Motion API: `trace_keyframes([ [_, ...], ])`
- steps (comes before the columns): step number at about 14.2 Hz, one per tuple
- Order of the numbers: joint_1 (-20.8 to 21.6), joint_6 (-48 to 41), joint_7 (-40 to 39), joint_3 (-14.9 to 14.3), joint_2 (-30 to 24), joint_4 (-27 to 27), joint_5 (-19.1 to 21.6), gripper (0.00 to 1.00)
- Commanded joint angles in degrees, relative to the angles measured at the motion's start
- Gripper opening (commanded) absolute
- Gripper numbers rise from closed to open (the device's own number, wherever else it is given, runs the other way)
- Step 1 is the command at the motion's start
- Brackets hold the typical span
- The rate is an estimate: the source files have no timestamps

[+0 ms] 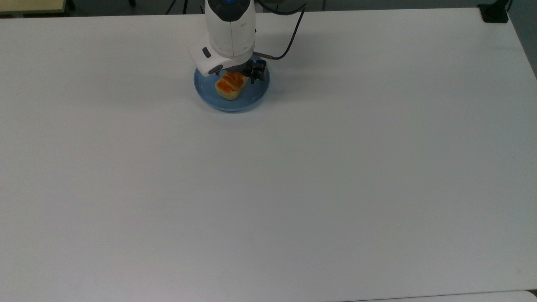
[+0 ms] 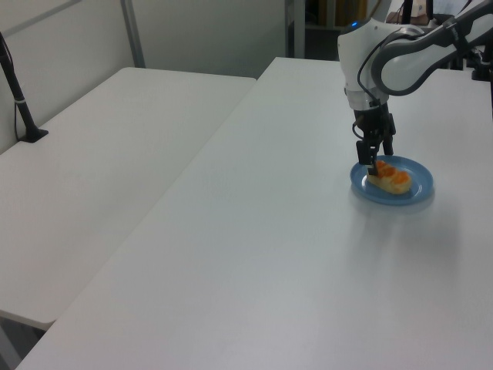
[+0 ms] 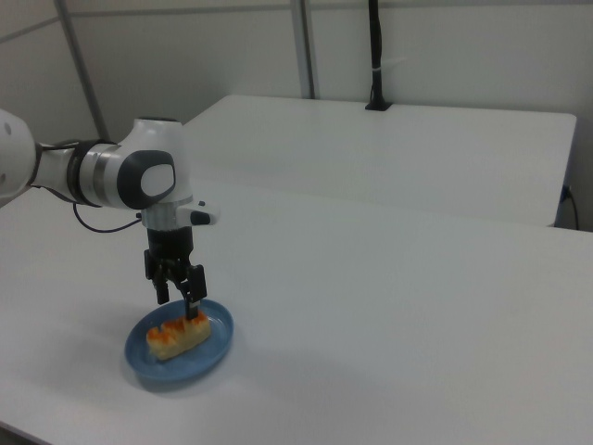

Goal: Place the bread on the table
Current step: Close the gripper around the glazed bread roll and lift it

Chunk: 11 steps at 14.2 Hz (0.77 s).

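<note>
Orange-brown on top and pale at the sides, the bread (image 3: pixel 178 336) lies on a round blue plate (image 3: pixel 206 355), which sits on the white table (image 1: pixel 293 176) near the far edge in the top view. The white arm (image 3: pixel 120 176) reaches straight down over it, and the gripper (image 3: pixel 182 302) has its fingers spread apart — one finger (image 3: pixel 195 306) reaches down to the loaf's end nearest the arm, the other (image 3: pixel 163 291) is on the opposite side. Whether either finger touches the loaf cannot be told. A second white table (image 2: pixel 100 169) stands alongside.
</note>
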Motion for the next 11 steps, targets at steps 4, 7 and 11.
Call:
trace_keyframes([
  [4, 0.1, 1.7, 0.8, -0.3, 0.2, -2.2, 1.0, 0.94],
  [7, -0.3, 1.8, 0.8, -0.3, 0.5, -2.3, 1.0, 0.93],
  [11, -0.5, 4.5, 0.6, -0.3, 0.6, -4.5, 1.0, 0.84],
])
